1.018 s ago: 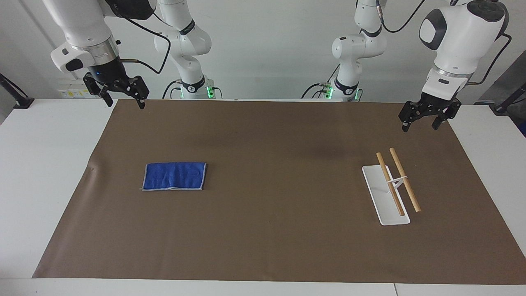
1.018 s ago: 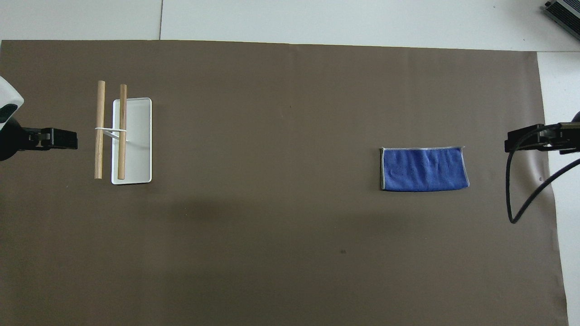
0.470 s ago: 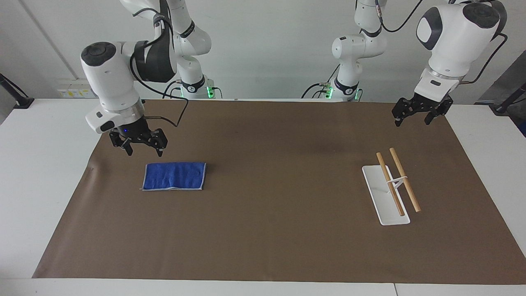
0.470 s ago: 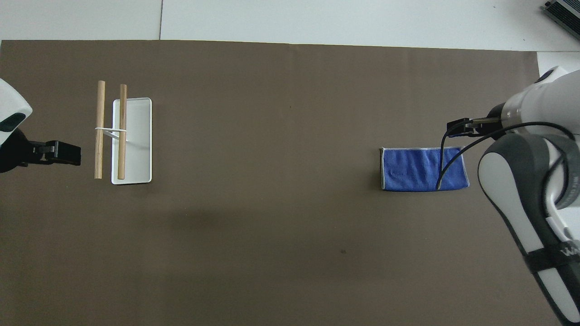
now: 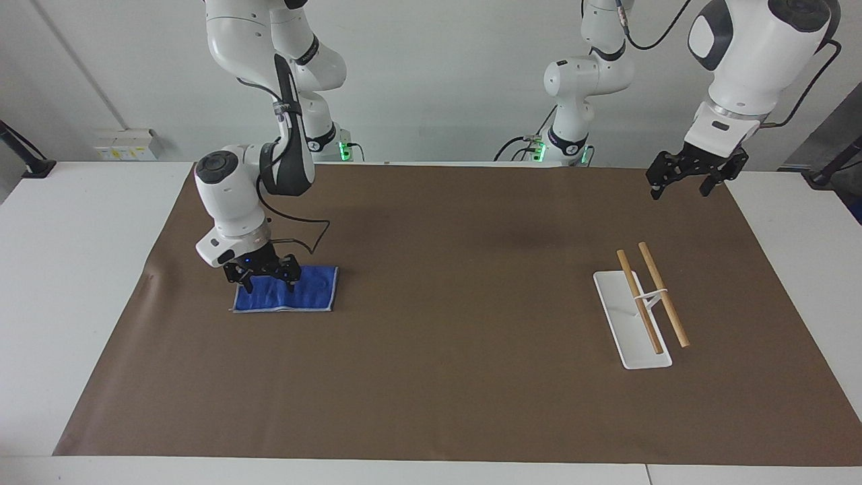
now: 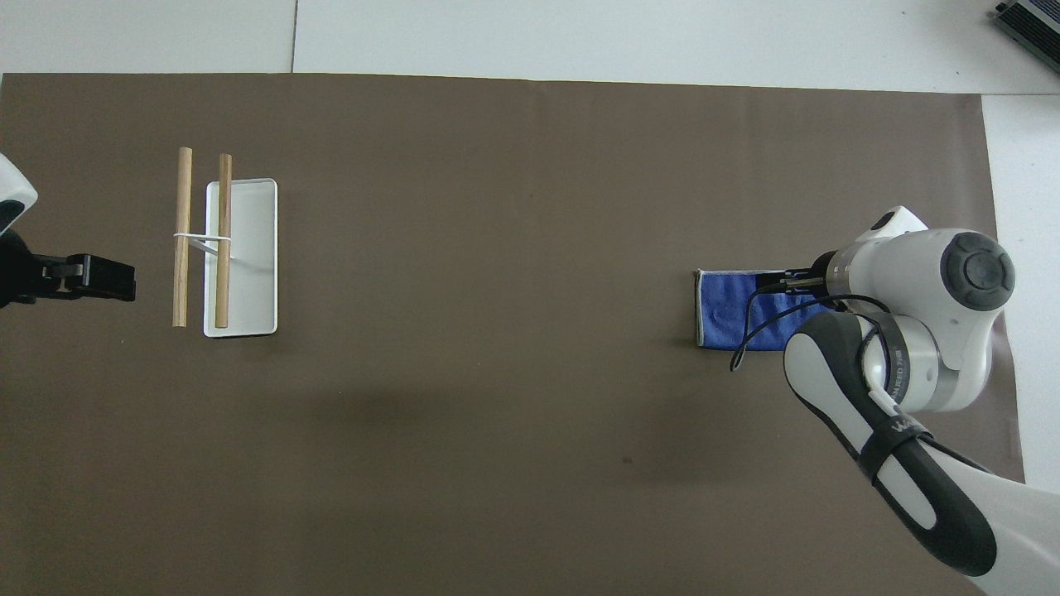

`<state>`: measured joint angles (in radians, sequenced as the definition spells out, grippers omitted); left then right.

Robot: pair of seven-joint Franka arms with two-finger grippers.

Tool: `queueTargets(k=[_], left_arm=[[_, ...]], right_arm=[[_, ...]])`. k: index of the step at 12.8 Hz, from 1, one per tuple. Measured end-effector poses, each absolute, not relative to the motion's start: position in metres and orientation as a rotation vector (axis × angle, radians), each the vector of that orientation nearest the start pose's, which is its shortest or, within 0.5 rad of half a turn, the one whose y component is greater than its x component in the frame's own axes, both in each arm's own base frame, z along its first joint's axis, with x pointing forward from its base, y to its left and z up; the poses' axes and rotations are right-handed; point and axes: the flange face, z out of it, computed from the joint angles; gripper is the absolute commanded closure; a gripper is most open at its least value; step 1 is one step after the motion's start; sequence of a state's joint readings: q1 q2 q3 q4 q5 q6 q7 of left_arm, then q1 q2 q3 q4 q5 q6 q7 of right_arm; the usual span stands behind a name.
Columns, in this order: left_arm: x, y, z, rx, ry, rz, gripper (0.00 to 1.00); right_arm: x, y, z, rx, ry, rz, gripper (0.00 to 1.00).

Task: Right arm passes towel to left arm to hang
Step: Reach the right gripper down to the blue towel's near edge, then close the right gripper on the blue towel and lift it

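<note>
**benchwatcher:** ok what just happened on your side? a second ago you were parked up by the edge of the mat.

**right_arm:** yeah, I've swung over and dropped a lot in that second. My right gripper [image 5: 269, 281] is now low over the towel [image 5: 306, 291], at the end of it toward my end of the table. Jaws are spread wide, nothing in them. From the facing view my fingertips look like they're right at the cloth, but I can't tell if they're actually touching it.

**benchwatcher:** and the towel itself? moved at all?

**right_arm:** nope, same spot, flat on the brown mat [image 5: 438, 377], same neat rectangle. In the overhead view my wrist covers about half of it, so only the other half shows.

**benchwatcher:** what about your buddy?

**right_arm:** left gripper [image 5: 685, 180] is hanging in the air over the mat's edge at its own end, also open and empty. It has only shifted a bit. It's waiting. The rack [image 5: 640, 303], two wooden rails on a white base, sits near it, well apart from the towel.

**benchwatcher:** so where does that leave the job?

**right_arm:** I'd say the approach is basically done and the pinch comes next. Nothing is grabbed, passed or hung yet. My guess is I need to catch enough fabric that it doesn't slide out when I lift.
</note>
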<state>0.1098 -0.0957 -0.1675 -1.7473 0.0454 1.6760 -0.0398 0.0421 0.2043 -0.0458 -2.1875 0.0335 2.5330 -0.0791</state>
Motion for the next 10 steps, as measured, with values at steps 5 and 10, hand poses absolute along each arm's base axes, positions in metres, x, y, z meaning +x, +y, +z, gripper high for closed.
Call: queueTargets(k=[5, 10], left_arm=[[0.534, -0.027, 0.608, -3.09, 0.021, -0.065, 0.0], [0.535, -0.027, 0.606, -3.09, 0.04, -0.06, 0.0]], right_arm=[[0.558, -0.013, 0.287, -3.129, -0.124, -0.19, 0.0], [0.557, -0.016, 0.281, -3.102, -0.058, -0.215, 1.0]])
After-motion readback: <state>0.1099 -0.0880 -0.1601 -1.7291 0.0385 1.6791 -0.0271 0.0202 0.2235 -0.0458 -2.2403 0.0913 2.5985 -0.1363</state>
